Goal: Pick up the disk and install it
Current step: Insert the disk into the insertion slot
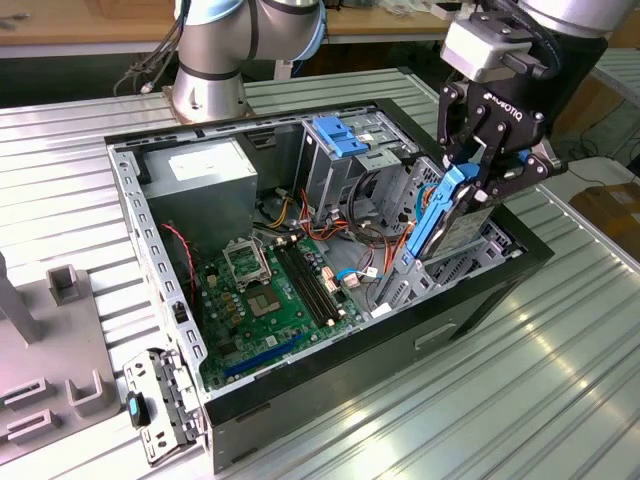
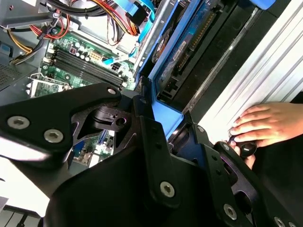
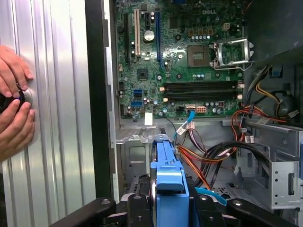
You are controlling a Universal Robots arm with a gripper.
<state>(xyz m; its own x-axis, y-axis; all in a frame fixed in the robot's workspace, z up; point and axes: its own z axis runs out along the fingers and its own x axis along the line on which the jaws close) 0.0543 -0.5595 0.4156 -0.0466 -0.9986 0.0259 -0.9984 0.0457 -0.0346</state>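
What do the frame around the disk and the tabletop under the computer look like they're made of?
The disk is framed in what looks like moulded plastic: bright blue, slightly glossy, uniform colour, rounded edges. The tabletop looks like bare metal, probably aluminium: silver-grey, ribbed, dull sheen.

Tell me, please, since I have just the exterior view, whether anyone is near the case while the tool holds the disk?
Observer: Yes. In the first wrist view, two hands rest on the table beside the case.
Operator: Do they touch the case?
Observer: No, bare table lies between them and it. They are around a small black object.
Operator: And the disk's connectors?
Observer: In the second wrist view, the disk shows its connector row bare, with no cable in it.
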